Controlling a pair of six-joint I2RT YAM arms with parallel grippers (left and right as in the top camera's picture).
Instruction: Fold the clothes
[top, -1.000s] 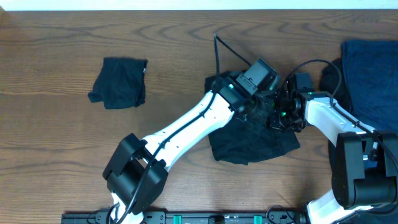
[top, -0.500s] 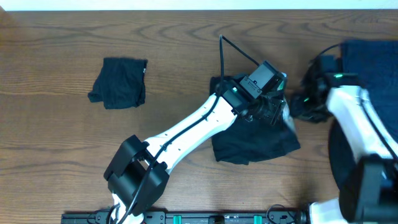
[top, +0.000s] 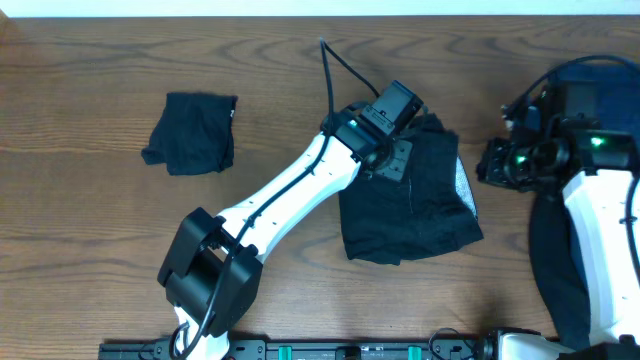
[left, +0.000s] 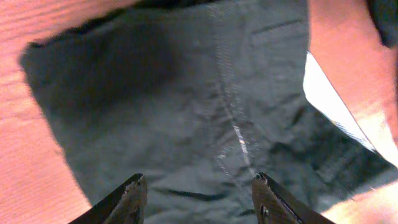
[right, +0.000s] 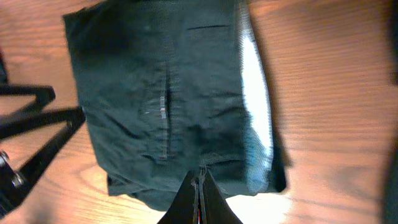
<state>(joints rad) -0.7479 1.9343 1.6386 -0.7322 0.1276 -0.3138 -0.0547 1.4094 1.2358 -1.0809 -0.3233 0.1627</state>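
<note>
The black garment (top: 410, 215) lies flat just off table centre toward 3 o'clock, with its pale inner edge (top: 462, 185) showing on that side. The left gripper (top: 395, 160) hovers over its 12 o'clock end, fingers parted and empty, and the arm hides that corner. The right gripper (top: 495, 165), pinched closed on nothing, hangs farther toward 3 o'clock. Its arm covers most of the navy cloth (top: 620, 70).

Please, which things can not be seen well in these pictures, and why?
- Navy cloth, overhead: the right arm covers part, the edge cuts off more.
- Left hand, overhead: its fingers are hidden under the wrist camera.
- Black garment, left wrist view: blurred, cut off by the edges.
- Folded garment, overhead: too small to tell its kind.
</note>
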